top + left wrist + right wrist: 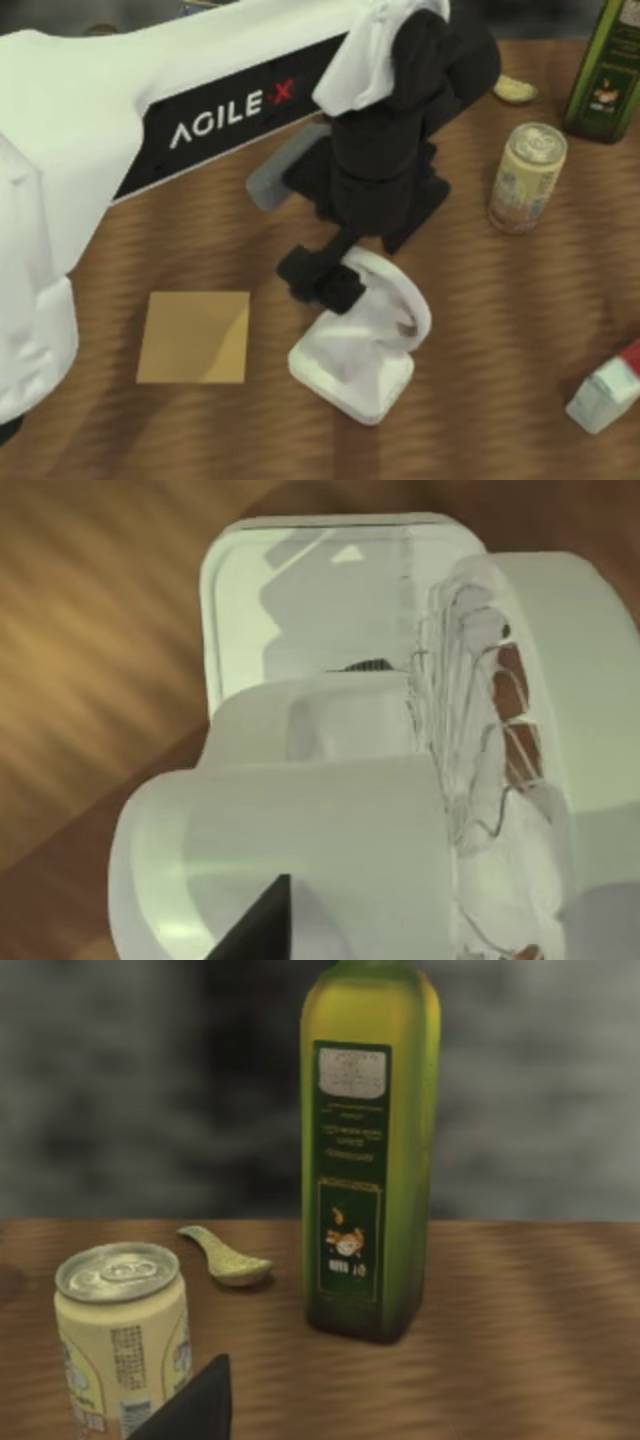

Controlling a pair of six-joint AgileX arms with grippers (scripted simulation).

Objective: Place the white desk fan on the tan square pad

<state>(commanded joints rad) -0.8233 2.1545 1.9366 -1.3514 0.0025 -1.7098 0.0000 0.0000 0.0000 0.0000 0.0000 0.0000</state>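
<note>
Wood table (520,330) fills the top view, and the left arm reaches across it from the upper left of the frame down to the middle. Its left gripper (325,280) is black and sits at the back of the fan's round head. The dark fingers (300,268) touch the fan, but I cannot tell if they squeeze it or just rest there.

The white desk fan (365,345) is in the lower middle of the top view. Its round head leans over, and its square white base (350,385) is at the bottom. I cannot tell if the base touches the table. The left wrist view shows the fan (330,780) very close, filling most of the frame.

The tan square pad (194,337) lies flat at the lower left of the top view, just beside the fan, with bare wood between them.

A yellow can (526,177), a green bottle (606,65) and a small spoon (515,90) are at the upper right. A white bottle with a red cap (606,392) lies at the lower right.

The right gripper (190,1410) shows only as a dark tip in the right wrist view, near the can (120,1335) and bottle (368,1150).
</note>
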